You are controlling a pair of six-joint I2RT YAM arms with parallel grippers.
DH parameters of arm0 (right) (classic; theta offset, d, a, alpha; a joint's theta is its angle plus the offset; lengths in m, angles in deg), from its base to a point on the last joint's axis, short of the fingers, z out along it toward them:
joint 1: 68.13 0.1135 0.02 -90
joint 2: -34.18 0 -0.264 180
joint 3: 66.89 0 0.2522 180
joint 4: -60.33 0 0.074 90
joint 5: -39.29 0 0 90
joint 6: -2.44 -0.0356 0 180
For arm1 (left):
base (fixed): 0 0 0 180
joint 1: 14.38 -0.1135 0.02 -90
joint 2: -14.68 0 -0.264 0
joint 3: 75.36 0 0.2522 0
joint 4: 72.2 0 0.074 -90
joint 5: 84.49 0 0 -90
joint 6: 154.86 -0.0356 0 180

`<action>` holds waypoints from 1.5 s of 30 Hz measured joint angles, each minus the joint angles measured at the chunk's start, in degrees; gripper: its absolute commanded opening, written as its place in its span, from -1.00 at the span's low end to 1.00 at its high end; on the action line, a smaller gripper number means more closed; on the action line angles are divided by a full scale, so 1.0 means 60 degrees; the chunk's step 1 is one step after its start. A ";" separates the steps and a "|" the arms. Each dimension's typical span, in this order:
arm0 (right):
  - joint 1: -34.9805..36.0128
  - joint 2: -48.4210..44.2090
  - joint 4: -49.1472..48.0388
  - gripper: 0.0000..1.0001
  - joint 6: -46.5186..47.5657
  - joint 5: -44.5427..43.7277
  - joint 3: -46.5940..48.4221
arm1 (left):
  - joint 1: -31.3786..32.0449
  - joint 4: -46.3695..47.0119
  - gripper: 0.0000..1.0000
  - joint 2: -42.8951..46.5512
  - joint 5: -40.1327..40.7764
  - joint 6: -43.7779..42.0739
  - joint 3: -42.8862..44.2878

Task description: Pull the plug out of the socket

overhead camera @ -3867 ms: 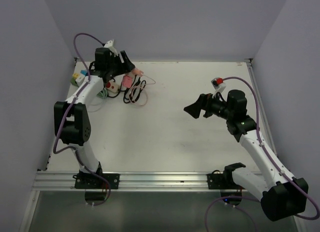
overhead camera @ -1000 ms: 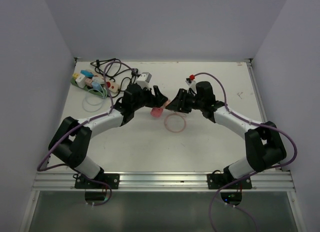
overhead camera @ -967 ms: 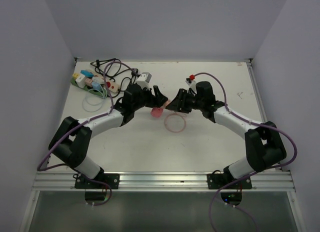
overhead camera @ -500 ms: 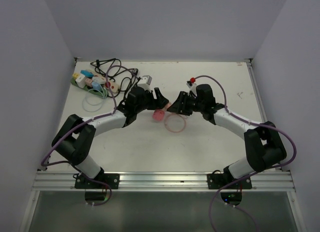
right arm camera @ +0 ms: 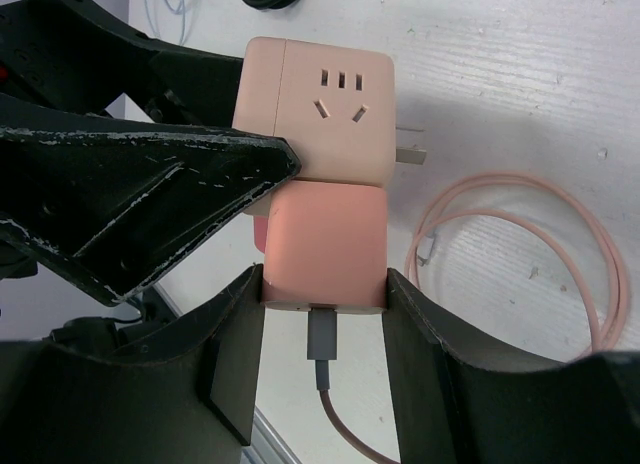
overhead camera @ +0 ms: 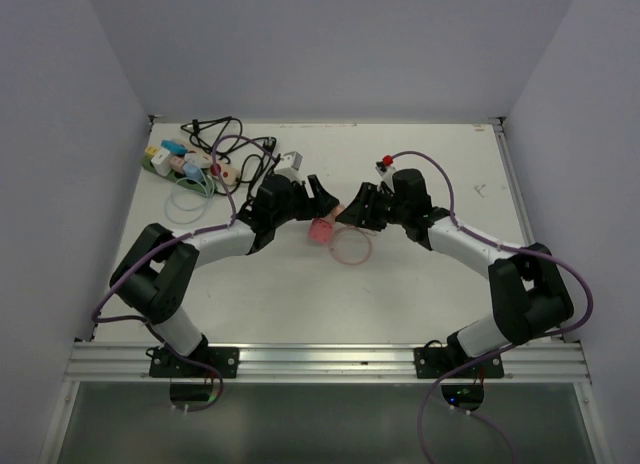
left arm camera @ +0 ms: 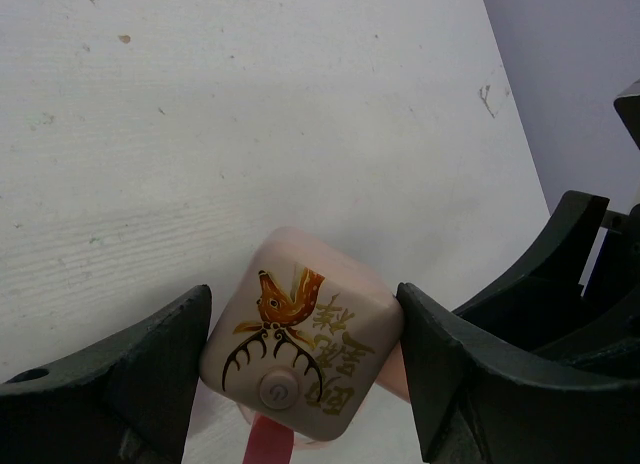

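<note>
Over the bench (overhead camera: pixel 420 304) there are two hands, the left hand (left arm camera: pixel 302 304) and the right hand (right arm camera: pixel 325 284). Between them are one pink cube socket (right arm camera: pixel 330 104), one pink plug (right arm camera: pixel 325 234) and one coiled pink cable (right arm camera: pixel 520 187). The far-left corner has one power strip (overhead camera: pixel 185 164), one black cord (overhead camera: pixel 215 132) and one pale looped cable (overhead camera: pixel 185 199). The strip's coloured plugs are too small to count.

Top view looks down from behind; both close wrist views seemingly face each other across the pink cube (left arm camera: pixel 300 352).

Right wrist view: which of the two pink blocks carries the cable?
The darker salmon block, held by the right gripper, with the cable at its base; the paler cube above shows outlet holes and prongs instead.
</note>
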State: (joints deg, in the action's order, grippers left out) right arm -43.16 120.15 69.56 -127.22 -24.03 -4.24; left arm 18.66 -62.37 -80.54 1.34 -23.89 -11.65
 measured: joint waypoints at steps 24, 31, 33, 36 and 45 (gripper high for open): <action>0.0095 -0.1319 0.1836 -1.00 0.1002 0.0725 -0.0007 | -0.1308 -0.0419 0.06 -0.0368 0.2127 -0.0579 0.0157; 0.0087 -0.1002 0.2189 -1.00 0.1494 0.0703 0.0229 | -0.1304 -0.1158 0.72 0.0911 0.0433 -0.1242 -0.0004; 0.0084 -0.0871 0.2386 -1.00 0.1738 0.0681 0.0426 | -0.1304 -0.1417 0.79 0.1395 -0.0106 -0.1541 -0.0073; 0.0084 -0.0765 0.2652 -1.00 0.2157 0.0634 0.0758 | -0.1304 -0.1840 0.83 0.1989 -0.0867 -0.2036 -0.0226; 0.0084 -0.0765 0.2918 -1.00 0.2881 0.0477 0.1180 | -0.1304 -0.2798 0.83 0.2390 -0.3370 -0.2783 -0.0776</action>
State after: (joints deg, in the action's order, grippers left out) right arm -42.66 115.56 87.07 -109.93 -21.17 2.84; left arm 10.83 -79.15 -66.20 -18.88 -40.59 -16.30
